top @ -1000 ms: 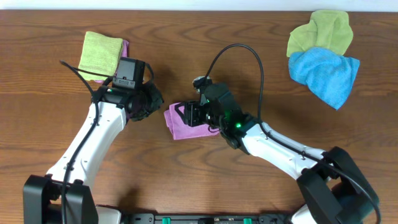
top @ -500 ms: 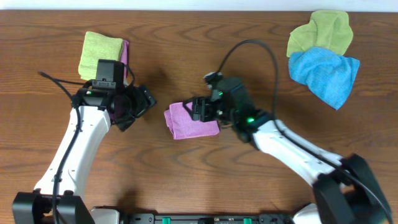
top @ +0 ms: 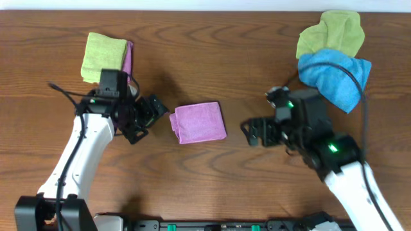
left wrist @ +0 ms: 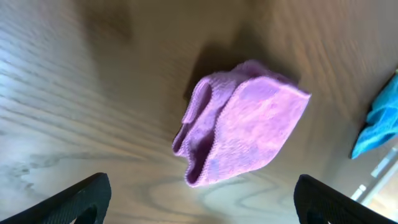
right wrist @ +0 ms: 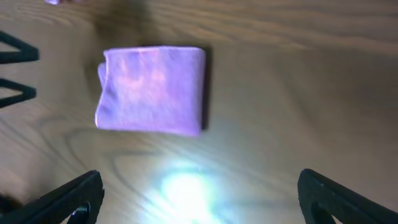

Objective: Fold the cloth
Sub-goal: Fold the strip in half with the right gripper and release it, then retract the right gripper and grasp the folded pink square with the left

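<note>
1. While both arms stand off from it, you will find the cloth (top: 198, 122) lying flat on the wooden table (top: 212, 186). It is near the middle, between the 2 grippers, and neither touches it.
2. Its shape is a compact, near-square pad, mauve-purple and fuzzy. In your overhead view it sits slightly askew to the table's edges.
3. Its right edge reads straight and clean. Its left edge is bumpier, with the layers not lining up.
4. Your left wrist camera looks straight at that uneven edge. At least 2 layers are stacked there, with curling hems and a shadowed gap between them.
5. Your right wrist camera, somewhat soft, shows a tidy rectangle with a smooth top face. There is a bright glare on the wood below it.
6. Your left gripper (top: 148, 120) sits just beside the cloth's left edge. Its fingers are spread wide with nothing between them.
7. Your right gripper (top: 250, 133) is farther off to the cloth's right. Its fingers are likewise wide apart and empty.
8. At the far left lies a folded lime-green cloth (top: 103, 56) with a purple edge (top: 128, 59) peeking out beside it. At the far right a crumpled green cloth (top: 331, 33) touches a bright blue cloth (top: 335, 74).
</note>
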